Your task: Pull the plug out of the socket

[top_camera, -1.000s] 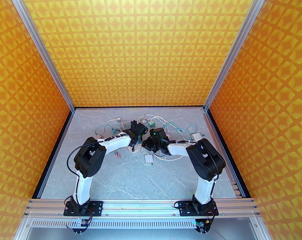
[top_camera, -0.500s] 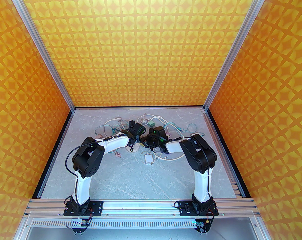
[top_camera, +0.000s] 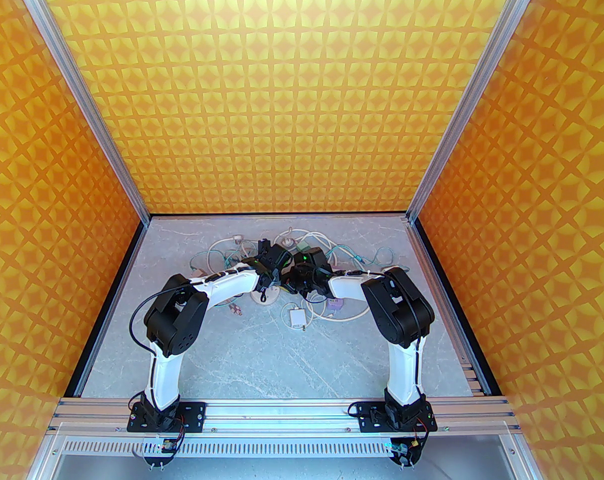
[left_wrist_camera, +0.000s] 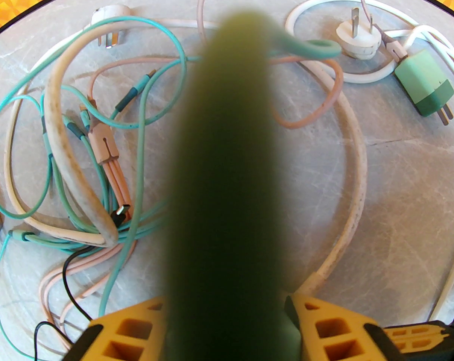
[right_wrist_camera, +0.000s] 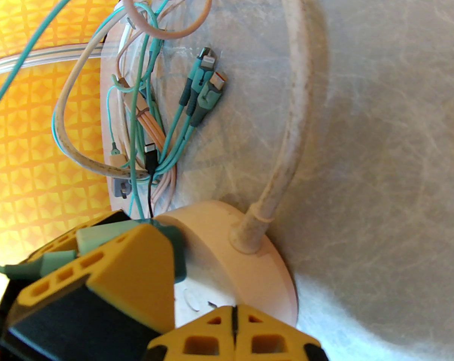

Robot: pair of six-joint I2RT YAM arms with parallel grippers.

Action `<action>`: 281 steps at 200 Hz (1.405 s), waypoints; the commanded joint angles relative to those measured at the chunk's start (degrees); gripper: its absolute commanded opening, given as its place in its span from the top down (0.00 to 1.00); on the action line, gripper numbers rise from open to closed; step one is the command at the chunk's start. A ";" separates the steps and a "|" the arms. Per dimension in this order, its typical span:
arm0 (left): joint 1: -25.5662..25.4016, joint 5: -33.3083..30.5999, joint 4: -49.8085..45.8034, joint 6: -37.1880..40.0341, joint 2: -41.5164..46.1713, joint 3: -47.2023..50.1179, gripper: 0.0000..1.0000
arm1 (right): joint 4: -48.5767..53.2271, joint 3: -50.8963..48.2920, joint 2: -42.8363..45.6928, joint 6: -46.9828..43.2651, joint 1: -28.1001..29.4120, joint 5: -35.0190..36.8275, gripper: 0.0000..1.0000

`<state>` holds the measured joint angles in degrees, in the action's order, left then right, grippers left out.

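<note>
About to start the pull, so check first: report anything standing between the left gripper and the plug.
Nothing visible does. The left gripper has the green plug between its fingers, and the plug stands in the round socket. The right gripper, shut, sits on the socket's top beside it. Loose cables lie around, not between.

Orange-and-yellow star-patterned walls (top_camera: 302, 93) frame a grey marbled table (top_camera: 261, 353), with a teal cable (left_wrist_camera: 292, 45), salmon-pink cables (left_wrist_camera: 114, 175), a two-tone green charger (left_wrist_camera: 424, 85), a dark-teal plug (right_wrist_camera: 176, 250) and a cream-white socket (right_wrist_camera: 227, 254).
</note>
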<state>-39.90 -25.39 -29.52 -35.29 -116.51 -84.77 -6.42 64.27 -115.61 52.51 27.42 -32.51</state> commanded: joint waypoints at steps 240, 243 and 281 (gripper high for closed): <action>-4.88 1.10 -6.05 1.78 -5.83 -9.49 0.64 | 9.71 0.27 -3.48 -1.98 1.98 6.93 1.00; -4.57 1.13 -6.01 1.43 -5.50 -8.92 0.64 | 9.67 0.26 -3.48 -2.06 1.94 7.01 1.00; -0.53 3.67 -1.01 -1.16 0.61 0.64 0.65 | 8.71 0.47 -3.09 -2.51 1.87 5.81 1.00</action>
<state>-40.66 -28.53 -33.87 -34.52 -119.77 -88.84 -3.31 65.71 -115.55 51.29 27.92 -28.97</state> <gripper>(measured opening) 0.414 0.042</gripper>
